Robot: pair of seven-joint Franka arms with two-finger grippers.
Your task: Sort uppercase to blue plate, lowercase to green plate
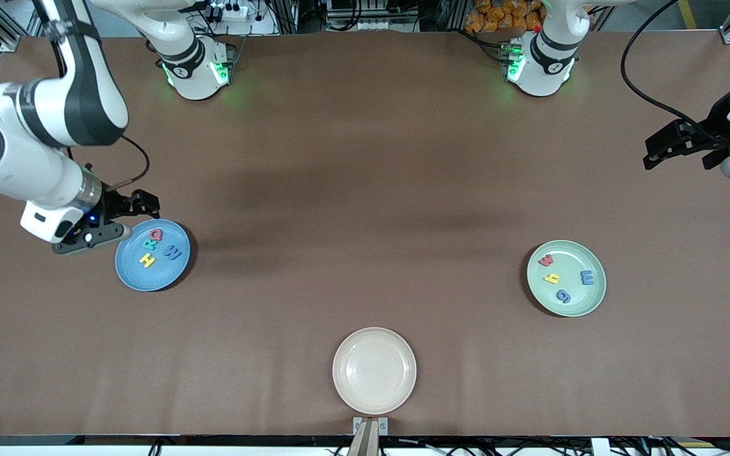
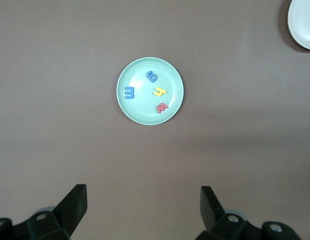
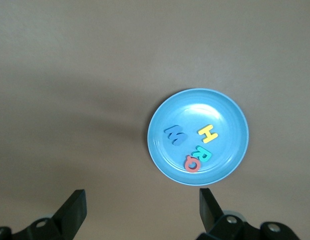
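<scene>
— So, anything left to trip over? Take the empty round cream plate [image 1: 374, 370] as the marker, nearest the front camera.

— Nothing lies on it. Farther from the camera than the cream plate, toward the left arm's end, sits the round pale mint-green plate [image 1: 566, 278] with the red foam w [image 1: 546, 259], yellow foam h [image 1: 551, 278], blue foam g [image 1: 563, 295] and blue foam m [image 1: 587, 277] inside its rim.

— And toward the right arm's end?

— The round sky-blue plate [image 1: 153, 254] holds the red foam Q [image 1: 156, 235], teal foam R [image 1: 149, 244], yellow foam H [image 1: 147, 259] and blue foam M [image 1: 173, 253]. The sort looks finished to me.

— Then the risk is the arms?

— Mostly. The right gripper [image 1: 125, 213] hangs over the sky-blue plate's rim, jaws apart, holding nothing. A low sweep away could clip the rim and spill light foam letters. The left gripper [image 1: 678, 144] waits up over bare table, farther still from the cream plate, fingers spread and empty, so it threatens little.
</scene>
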